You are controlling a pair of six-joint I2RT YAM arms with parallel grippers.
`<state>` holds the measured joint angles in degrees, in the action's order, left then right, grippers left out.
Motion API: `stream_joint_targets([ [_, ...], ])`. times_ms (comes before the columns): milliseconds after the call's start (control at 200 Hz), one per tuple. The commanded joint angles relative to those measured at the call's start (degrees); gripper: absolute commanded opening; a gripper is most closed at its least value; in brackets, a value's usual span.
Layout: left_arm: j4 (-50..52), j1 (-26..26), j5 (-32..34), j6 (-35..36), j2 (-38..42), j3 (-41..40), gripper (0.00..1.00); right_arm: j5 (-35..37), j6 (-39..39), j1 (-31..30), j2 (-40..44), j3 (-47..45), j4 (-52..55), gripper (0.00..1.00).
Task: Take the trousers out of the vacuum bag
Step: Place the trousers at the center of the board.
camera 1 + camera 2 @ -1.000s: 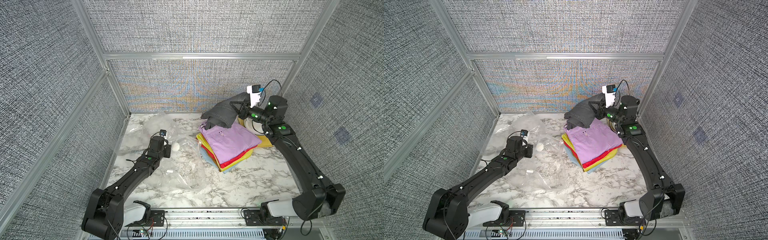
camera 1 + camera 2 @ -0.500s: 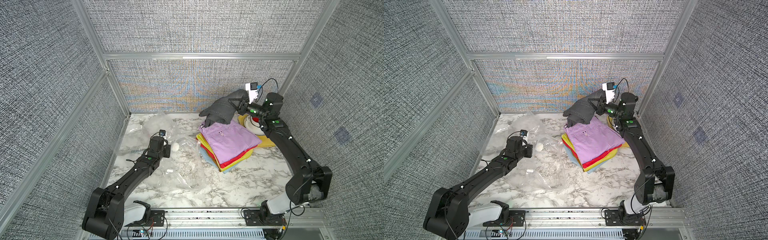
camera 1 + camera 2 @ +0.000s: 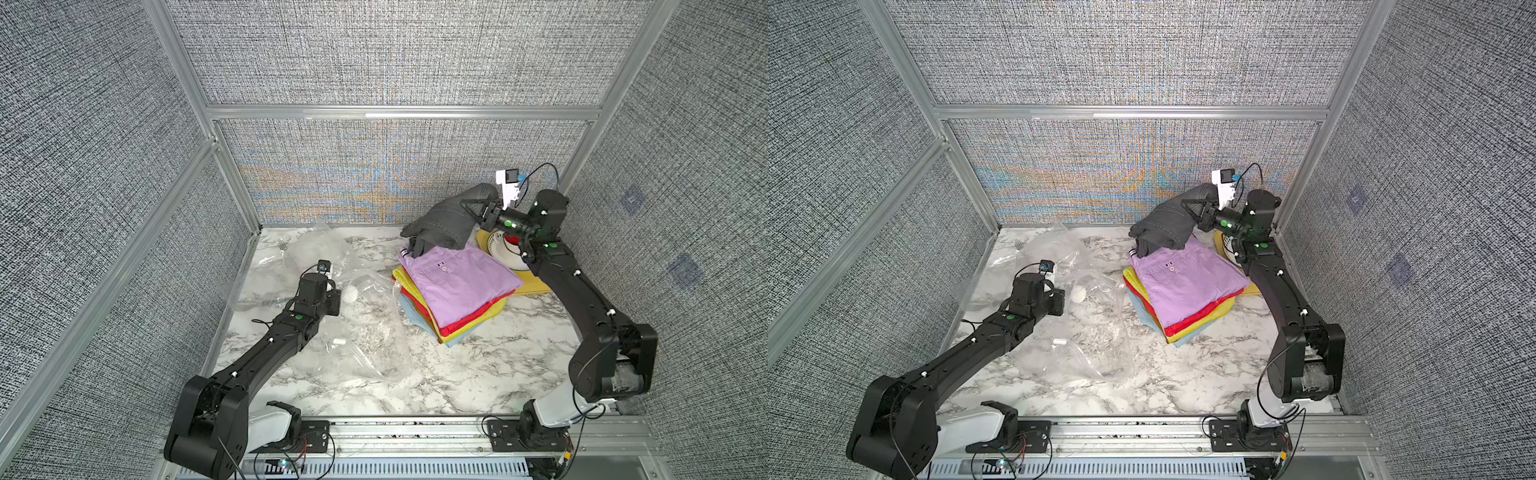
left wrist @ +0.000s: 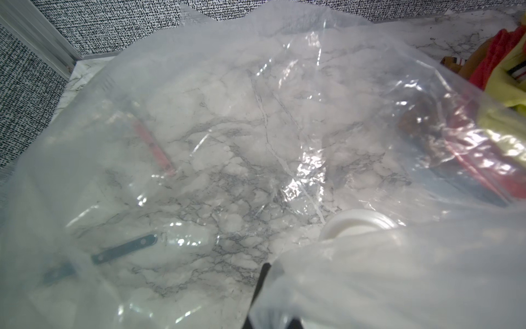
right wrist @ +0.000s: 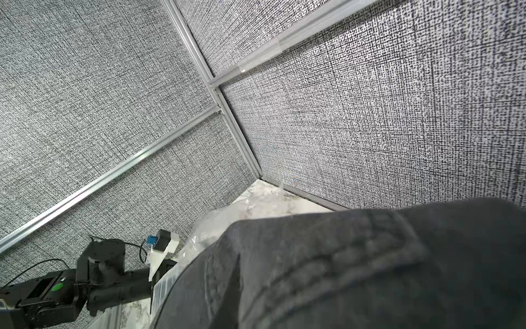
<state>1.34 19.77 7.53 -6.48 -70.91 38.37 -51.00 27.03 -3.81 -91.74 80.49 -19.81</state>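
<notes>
Denim trousers [image 3: 449,220] hang clamped in our right end effector [image 3: 467,205] over the folded stack [image 3: 457,286]; we should lower them squarely while our left end effector [image 3: 336,298], pinched shut, holds the vacuum bag [image 3: 370,332].

The left arm [image 3: 270,353] and right arm [image 3: 582,299] are showing matte black, boxy links dotted with small white studs [image 3: 610,311] and round green marks [image 3: 298,316], each sitting on a white base [image 3: 268,424]. Thin black cables [image 3: 547,164] are looping to the wrist cameras [image 3: 509,180], and the right gripper [image 3: 463,203] is showing black, triangular open-frame fingers.
</notes>
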Motion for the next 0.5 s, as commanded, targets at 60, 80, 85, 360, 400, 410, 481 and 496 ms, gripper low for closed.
stream_joint_targets([
  [60, -0.99, -0.17, 0.89, -0.37, -0.10, 0.48, 0.00, -1.53, 2.70, 0.03, -0.53, 2.72, -8.63, 0.00],
  [80, -0.93, -0.18, 0.82, -0.37, -0.10, 0.47, 0.00, -1.65, 2.97, -0.01, -0.62, 2.92, -8.84, 0.00],
  [85, -0.96, -0.18, 0.87, -0.37, -0.06, 0.48, 0.00, -1.65, 3.00, 0.01, -0.62, 2.96, -8.93, 0.00],
  [360, -1.01, -0.17, 0.73, -0.54, -0.54, 0.74, 0.00, -2.59, 4.68, -0.02, -2.10, 1.95, -10.97, 0.00],
  [400, -0.99, -0.17, 0.67, -0.44, -0.49, 0.69, 0.00, -2.70, 4.70, -0.02, -2.20, 1.05, -11.19, 0.00],
  [410, -0.99, -0.17, 0.72, -0.46, -0.46, 0.66, 0.00, -2.70, 4.70, -0.02, -2.21, 0.83, -11.16, 0.00],
  [481, -0.82, -0.17, 0.87, -0.29, -0.21, 0.65, 0.00, -2.69, 4.51, -0.02, -1.73, -1.17, -11.20, 0.00],
  [496, -0.82, -0.19, 0.83, -0.24, -0.19, 0.65, 0.00, -2.62, 4.45, -0.02, -1.56, -1.69, -11.17, 0.00],
])
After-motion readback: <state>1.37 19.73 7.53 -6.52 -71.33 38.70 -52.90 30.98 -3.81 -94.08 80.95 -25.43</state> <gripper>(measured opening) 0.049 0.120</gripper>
